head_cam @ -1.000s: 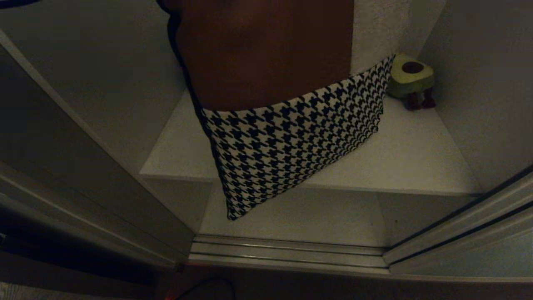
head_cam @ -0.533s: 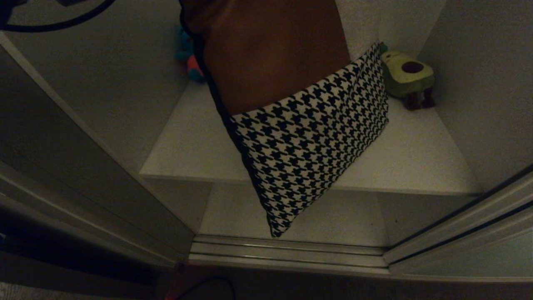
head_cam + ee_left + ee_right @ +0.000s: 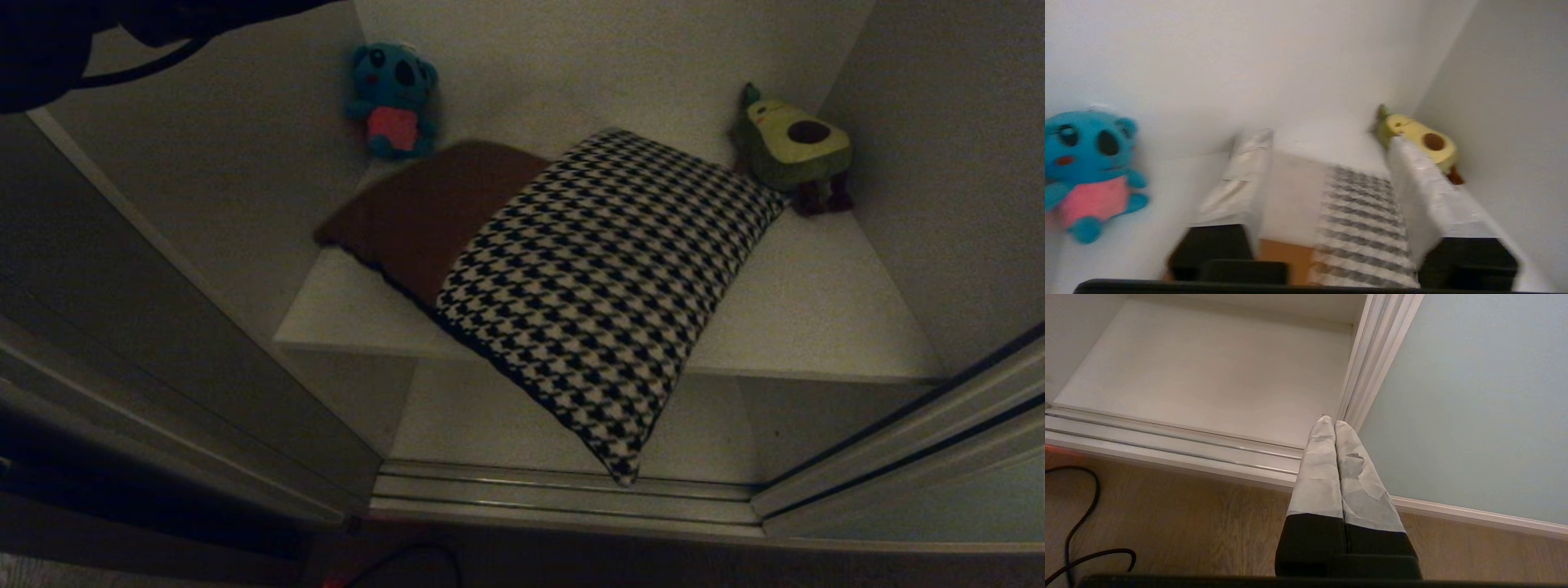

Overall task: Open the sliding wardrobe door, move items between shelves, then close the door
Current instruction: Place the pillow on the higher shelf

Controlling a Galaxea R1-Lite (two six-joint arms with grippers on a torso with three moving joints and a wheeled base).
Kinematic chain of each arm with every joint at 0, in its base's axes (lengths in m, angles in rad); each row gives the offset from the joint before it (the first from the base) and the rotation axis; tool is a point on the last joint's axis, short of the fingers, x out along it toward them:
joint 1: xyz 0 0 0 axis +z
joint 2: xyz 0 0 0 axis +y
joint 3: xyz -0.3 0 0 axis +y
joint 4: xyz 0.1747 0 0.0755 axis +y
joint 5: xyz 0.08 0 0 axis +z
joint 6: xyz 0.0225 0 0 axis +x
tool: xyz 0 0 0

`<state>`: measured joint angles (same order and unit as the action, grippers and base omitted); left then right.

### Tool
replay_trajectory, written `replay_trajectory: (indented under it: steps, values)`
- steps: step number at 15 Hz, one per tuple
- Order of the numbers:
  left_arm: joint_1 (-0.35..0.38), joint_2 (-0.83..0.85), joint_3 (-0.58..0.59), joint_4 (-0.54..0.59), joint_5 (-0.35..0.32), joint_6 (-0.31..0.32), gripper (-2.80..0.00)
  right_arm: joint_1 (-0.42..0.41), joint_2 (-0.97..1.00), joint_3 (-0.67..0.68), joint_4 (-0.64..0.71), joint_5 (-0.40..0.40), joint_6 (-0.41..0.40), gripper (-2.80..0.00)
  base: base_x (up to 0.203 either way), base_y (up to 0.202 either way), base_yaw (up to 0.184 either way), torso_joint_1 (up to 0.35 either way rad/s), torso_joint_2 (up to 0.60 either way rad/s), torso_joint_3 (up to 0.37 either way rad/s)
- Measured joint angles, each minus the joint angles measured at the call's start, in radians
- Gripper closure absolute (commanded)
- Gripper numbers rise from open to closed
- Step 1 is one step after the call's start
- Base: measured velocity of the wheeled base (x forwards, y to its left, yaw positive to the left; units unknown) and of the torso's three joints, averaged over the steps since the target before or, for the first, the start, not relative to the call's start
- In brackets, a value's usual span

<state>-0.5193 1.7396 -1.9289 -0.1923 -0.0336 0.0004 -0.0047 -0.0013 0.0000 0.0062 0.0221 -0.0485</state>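
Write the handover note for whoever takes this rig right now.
Left end effector: open, above the cushion, holding nothing.
Right end effector: shut, empty, parked low by the floor track at the edge of the sliding wardrobe door.
Cushion: lies on the upper shelf, one corner hanging over the front edge above the lower shelf. A blue plush and an avocado plush sit at the back corners.
Done: door open, cushion on the shelf.
Left: probably push the overhanging corner in, withdraw the left arm, slide the door shut.
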Motion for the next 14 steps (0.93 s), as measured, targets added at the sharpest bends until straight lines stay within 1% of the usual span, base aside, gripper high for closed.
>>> replay_trajectory:
  steps: [3, 5, 6, 8, 10, 12, 14]
  values:
    - [0.018, -0.010, 0.031, -0.023, 0.006, 0.003, -2.80, 0.000, 0.000, 0.000, 0.000, 0.000, 0.000, 0.00, 0.000, 0.000, 0.000, 0.000, 0.00, 0.000]
    - [0.009, -0.035, 0.086, -0.021, 0.007, 0.000, -2.80, 0.000, 0.000, 0.000, 0.000, 0.000, 0.000, 0.00, 0.000, 0.000, 0.000, 0.000, 0.00, 0.000]
    - [-0.008, -0.052, 0.118, -0.004, 0.006, 0.000, 0.00, 0.000, 0.000, 0.000, 0.000, 0.000, 0.000, 0.00, 0.000, 0.000, 0.000, 0.000, 0.00, 0.000]
    - [-0.064, -0.098, 0.211, 0.096, 0.000, -0.010, 0.00, 0.000, 0.000, 0.000, 0.000, 0.000, 0.000, 0.00, 0.000, 0.000, 0.000, 0.000, 0.00, 0.000]
    - [-0.118, -0.136, 0.270, 0.229, 0.000, -0.043, 0.00, 0.000, 0.000, 0.000, 0.000, 0.000, 0.000, 0.00, 0.000, 0.000, 0.000, 0.000, 0.00, 0.000]
    - [-0.141, -0.170, 0.329, 0.367, -0.008, -0.068, 0.00, 0.000, 0.000, 0.000, 0.000, 0.000, 0.000, 0.00, 0.000, 0.000, 0.000, 0.000, 0.00, 0.000]
    - [-0.150, -0.203, 0.399, 0.517, -0.042, -0.088, 0.00, 0.000, 0.000, 0.000, 0.000, 0.000, 0.000, 0.00, 0.000, 0.000, 0.000, 0.000, 0.00, 0.000]
